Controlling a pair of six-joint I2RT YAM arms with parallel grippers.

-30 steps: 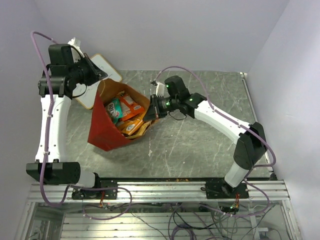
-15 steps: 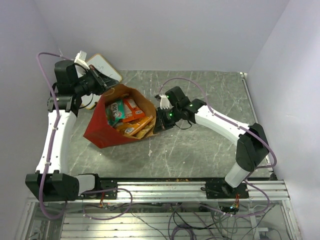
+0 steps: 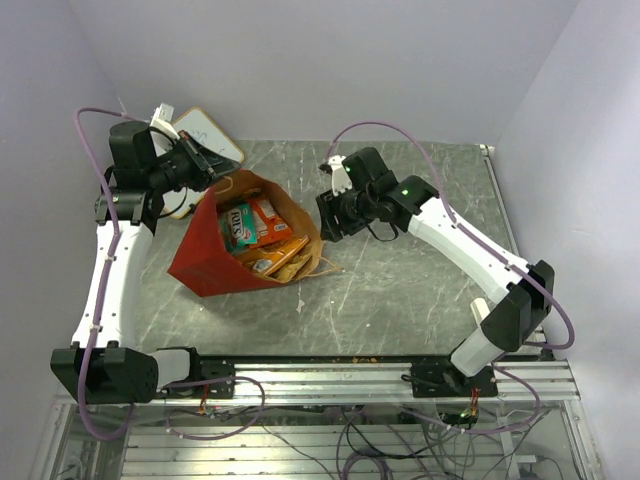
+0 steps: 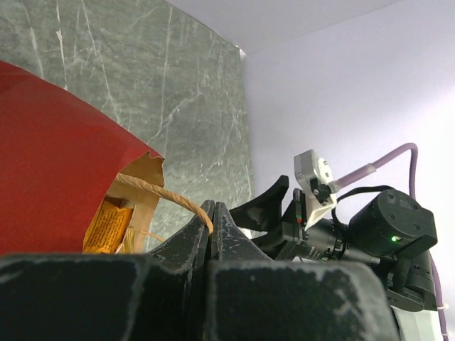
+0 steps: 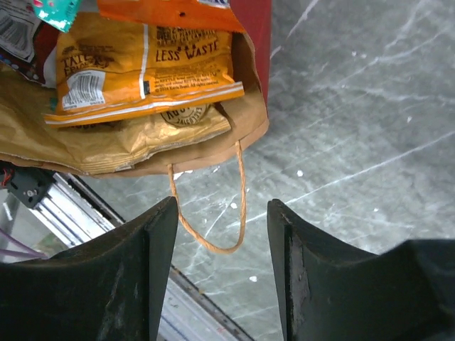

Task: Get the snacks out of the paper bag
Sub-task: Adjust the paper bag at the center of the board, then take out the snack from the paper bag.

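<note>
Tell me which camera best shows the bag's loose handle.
Right wrist: the whole loose handle loop shows sharply by the paper bag. Top external gives only a faint strand; left wrist shows the other handle, pinched.

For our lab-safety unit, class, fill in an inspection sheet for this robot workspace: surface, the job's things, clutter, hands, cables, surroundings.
Surface: grey marbled table with pale streaks and specks.
Job's things: paper bag lies tilted with its mouth open; snacks are all inside it, none out yet.
Clutter: whiteboard at the far left corner, partly behind the left arm.
Hands: left hand is shut on one handle; right hand is open and empty, with the other handle in view between its fingers, not gripped.
Cables: a purple cable loops along each arm; loose wires under the front rail.
Surroundings: plain pale walls; nothing else seen.
</note>
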